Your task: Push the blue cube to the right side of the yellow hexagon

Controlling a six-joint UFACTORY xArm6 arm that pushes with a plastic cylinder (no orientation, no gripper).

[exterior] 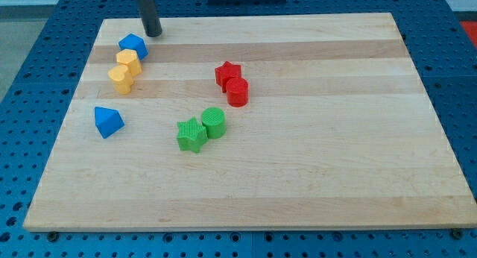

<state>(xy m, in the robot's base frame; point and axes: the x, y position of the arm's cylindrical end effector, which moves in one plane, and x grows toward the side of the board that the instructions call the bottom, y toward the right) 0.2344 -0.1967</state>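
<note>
The blue cube sits near the board's top left corner. It touches the upper yellow block, which looks like the hexagon, just below it. A second yellow block touches that one from the lower left. My tip is on the board just up and right of the blue cube, close to it but with a small gap.
A blue triangular block lies at the left. A red star and red cylinder touch near the middle. A green star and green cylinder sit below them. The wooden board ends close behind my tip.
</note>
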